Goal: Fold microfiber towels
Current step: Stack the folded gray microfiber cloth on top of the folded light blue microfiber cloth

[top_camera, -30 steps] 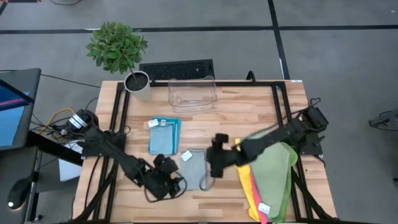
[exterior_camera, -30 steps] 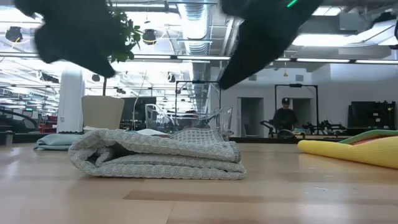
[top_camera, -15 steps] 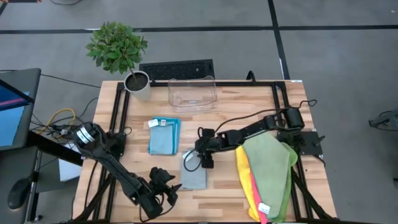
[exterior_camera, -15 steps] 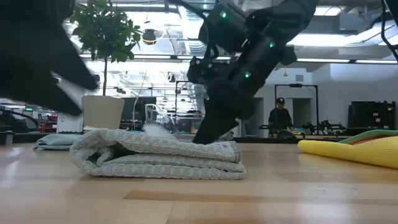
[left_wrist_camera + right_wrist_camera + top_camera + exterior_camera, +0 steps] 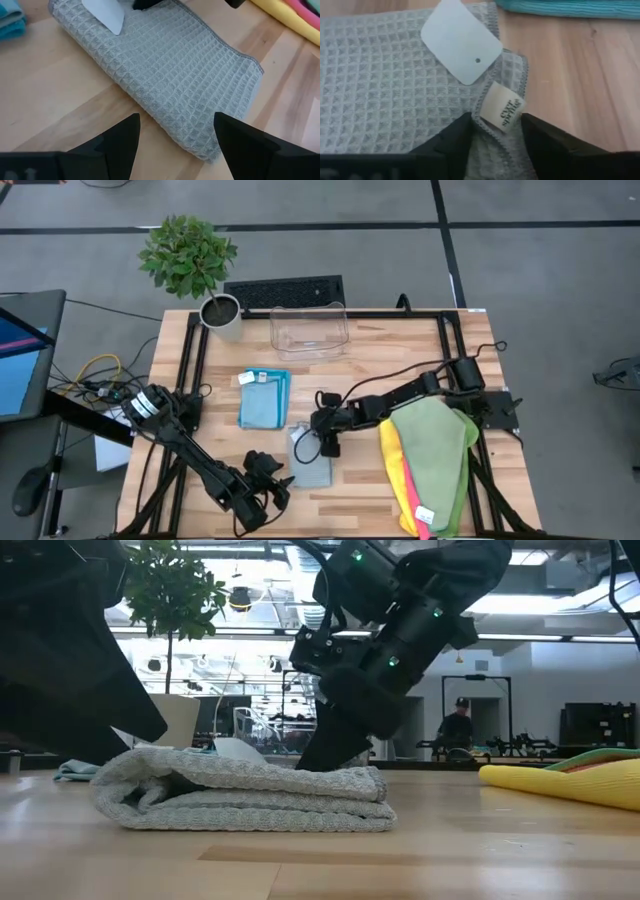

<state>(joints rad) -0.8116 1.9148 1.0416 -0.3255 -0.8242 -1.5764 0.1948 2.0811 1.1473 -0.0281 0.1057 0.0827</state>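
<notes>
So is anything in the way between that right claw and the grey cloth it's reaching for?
Nothing visible. The right gripper is already at the grey towel, its jaws either side of the corner with the small sewn label. A white card tag lies on the cloth just beyond, not between them.

the left arm reaches from the 9 o'clock edge toward 6 o'clock, its links stretched low and diagonal. the left end effector (image 5: 268, 485) hovers with its two dark fingers (image 5: 117, 140) spread wide apart, holding nothing. the right arm extends from 3 o'clock toward the centre, its wrist pitched steeply down. the right end effector (image 5: 325, 442) is lowered, its fingers (image 5: 452, 140) narrowly parted, closing on a grey towel (image 5: 380, 100) at its tagged corner.
</notes>
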